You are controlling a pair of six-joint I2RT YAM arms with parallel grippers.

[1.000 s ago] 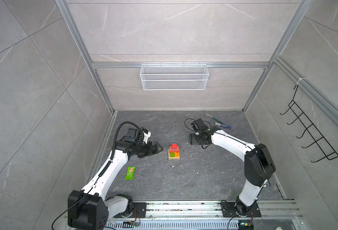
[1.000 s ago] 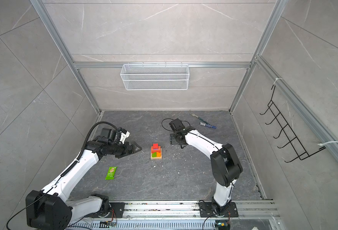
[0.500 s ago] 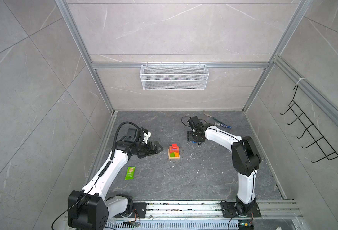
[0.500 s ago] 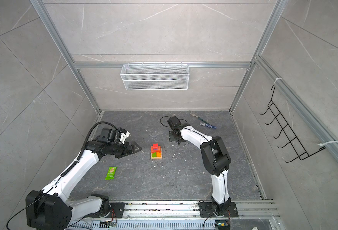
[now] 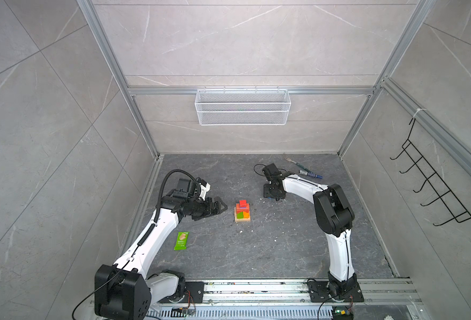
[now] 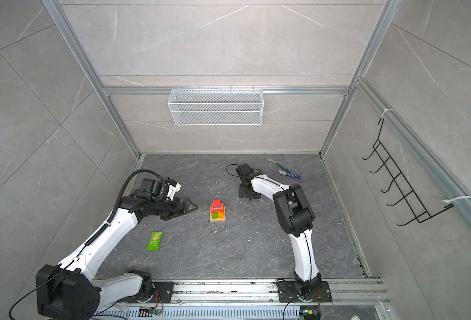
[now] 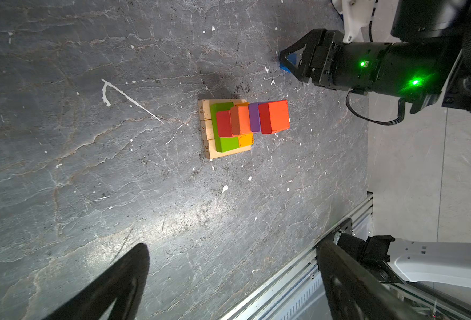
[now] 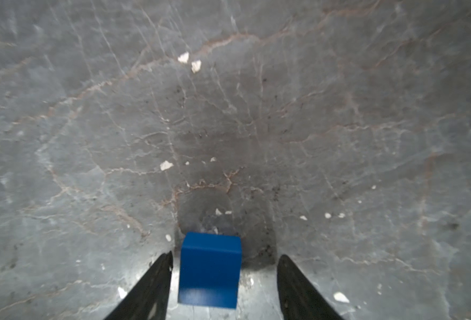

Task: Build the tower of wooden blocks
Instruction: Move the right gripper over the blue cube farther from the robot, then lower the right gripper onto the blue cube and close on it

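The tower (image 5: 242, 211) (image 6: 217, 211) stands mid-floor. It has tan base bars, then a green and orange layer, red and orange blocks, a purple cube and a red cube (image 7: 277, 116) on top. Left of it hovers my left gripper (image 5: 220, 206) (image 6: 191, 206) (image 7: 233, 246), open wide and empty. Behind and to the right of the tower, my right gripper (image 5: 273, 195) (image 6: 248, 195) (image 8: 226, 255) points down at the floor. Its jaws straddle a blue cube (image 8: 209, 271) (image 7: 289, 59). One finger is almost on the cube and a gap shows at the other.
A green snack wrapper (image 5: 181, 240) (image 6: 154, 240) lies near the left arm. A blue marker (image 5: 310, 174) and a fork (image 5: 291, 160) lie at the back right. A wire basket (image 5: 242, 106) hangs on the back wall. The arms' rail (image 5: 256, 288) runs along the front.
The right arm's elbow swung left while its gripper came down to the blue cube, and its jaws narrowed around the cube. The left arm has not moved.
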